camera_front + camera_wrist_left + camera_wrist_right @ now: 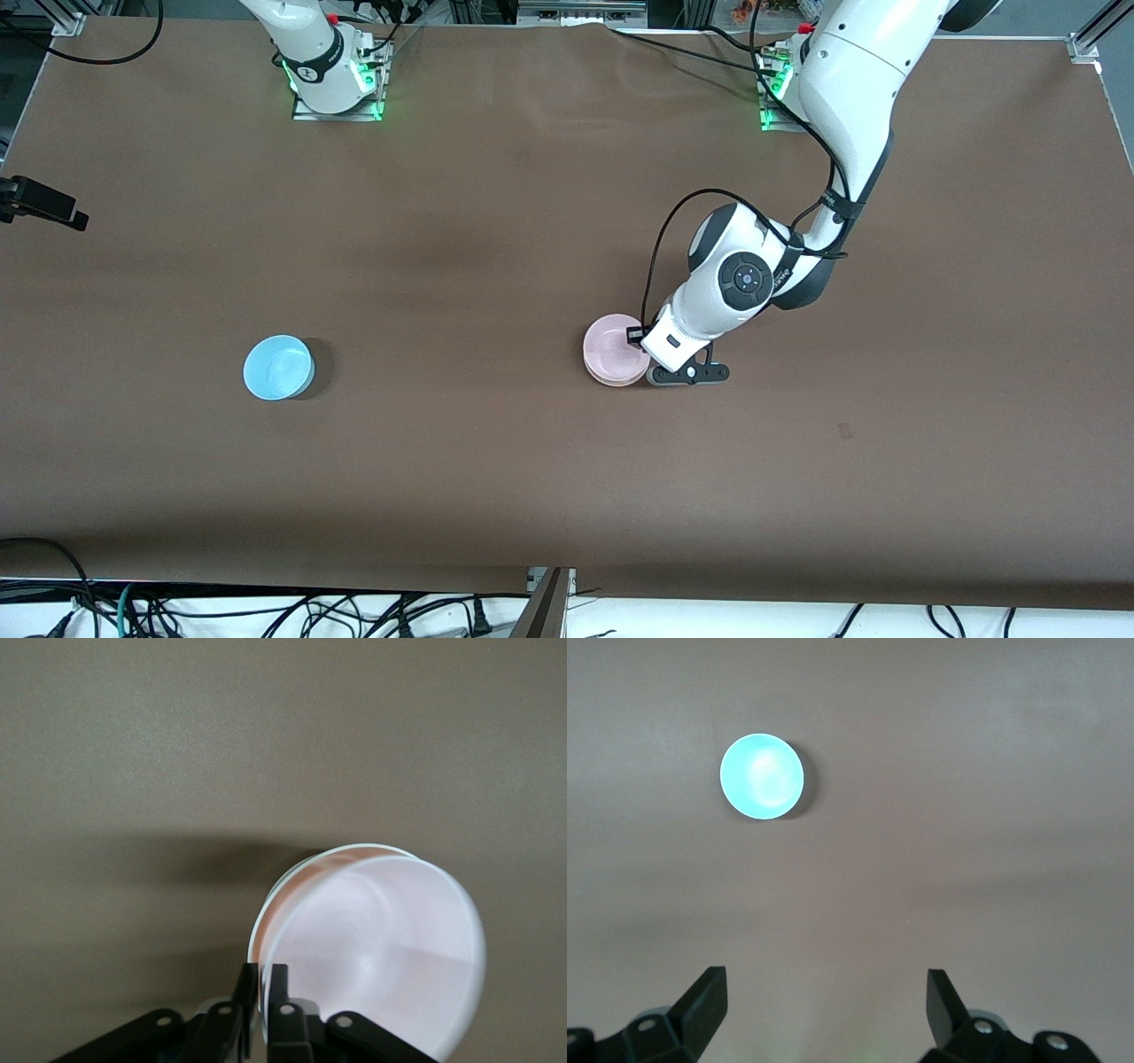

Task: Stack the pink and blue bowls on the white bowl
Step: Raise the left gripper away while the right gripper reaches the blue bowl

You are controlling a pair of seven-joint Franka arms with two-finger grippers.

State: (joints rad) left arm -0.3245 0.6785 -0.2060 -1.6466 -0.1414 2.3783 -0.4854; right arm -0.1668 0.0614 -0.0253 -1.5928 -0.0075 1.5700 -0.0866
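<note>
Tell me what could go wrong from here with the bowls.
The left gripper pinches only the thin rim of the pink bowl, which appears to sit on the white bowl; letting go unevenly could tip or drag the pink bowl off it. The blue bowl sits alone toward the right arm's end, in view of the open right gripper; a rim grasp there might slip.

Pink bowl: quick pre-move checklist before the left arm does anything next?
1. Left gripper fingers pinched on pink bowl rim: ok.
2. Pink bowl over the white bowl, whose rim shows beneath it: ok.
3. Pink bowl seated level in the white bowl: cannot tell.
4. Blue bowl stacked: not ok, alone on the table toward the right arm's end.
5. Right gripper open, high above the table with the blue bowl in its view: ok.
</note>
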